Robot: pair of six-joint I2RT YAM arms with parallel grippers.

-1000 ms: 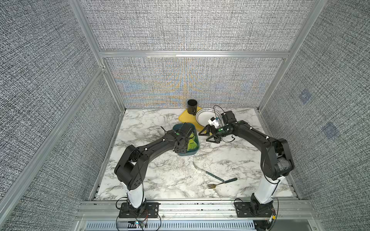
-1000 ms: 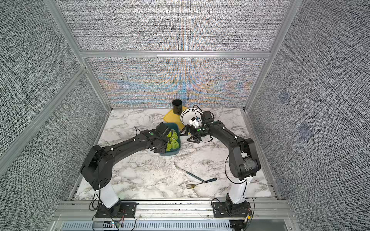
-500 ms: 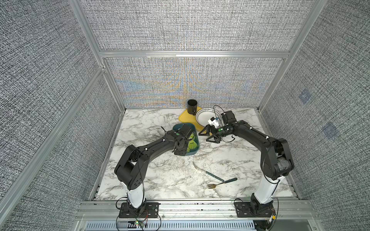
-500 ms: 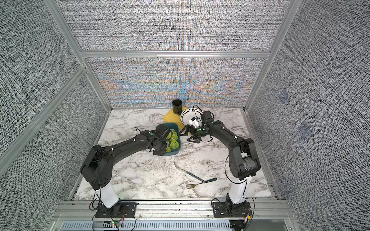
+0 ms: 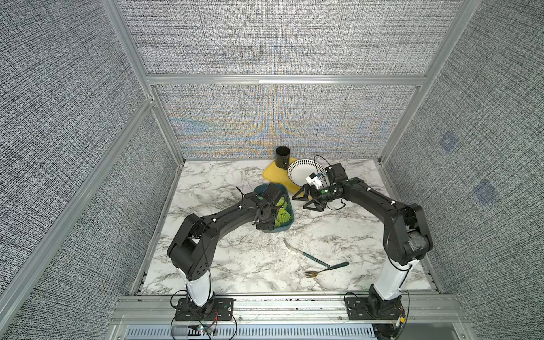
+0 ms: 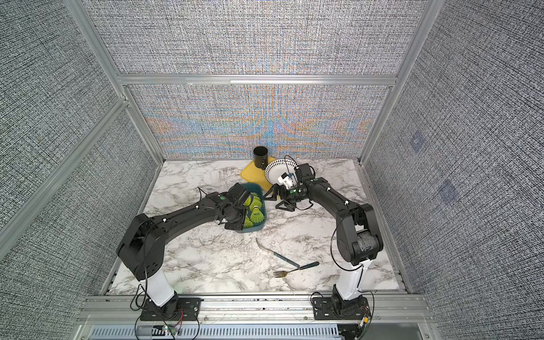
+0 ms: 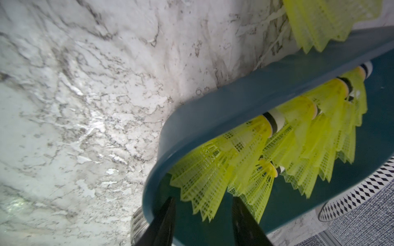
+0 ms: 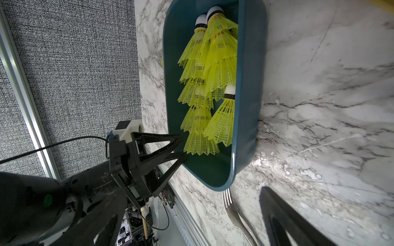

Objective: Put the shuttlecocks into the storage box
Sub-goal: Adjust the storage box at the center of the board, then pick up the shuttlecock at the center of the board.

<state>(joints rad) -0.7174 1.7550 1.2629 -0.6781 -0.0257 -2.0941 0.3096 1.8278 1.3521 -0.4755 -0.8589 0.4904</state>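
The teal storage box point(image 5: 282, 230) point(image 6: 253, 230) stands left of the table's middle. Several neon yellow shuttlecocks point(image 5: 283, 217) point(image 8: 213, 70) lie stacked inside it. In the left wrist view one more shuttlecock point(image 7: 324, 23) lies on the marble outside the box wall point(image 7: 234, 102); my left arm hides it in both top views. My left gripper point(image 7: 203, 213) point(image 8: 181, 147) reaches over the box's left side. It is open, with nothing between its fingers and a skirt edge just beyond them. My right gripper point(image 5: 299, 203) point(image 6: 270, 203) hangs open and empty over the marble right of the box.
At the back stand a flat yellow tray point(image 5: 272, 175), a black cup point(image 5: 282, 157) and a white patterned bowl point(image 5: 303, 173). Two forks lie front right. Fork tines point(image 8: 229, 200) show near the box's front corner. Grey walls enclose the table.
Almost nothing differs. My left gripper stays at the box's left side with only a slight shift, and the right arm holds still.
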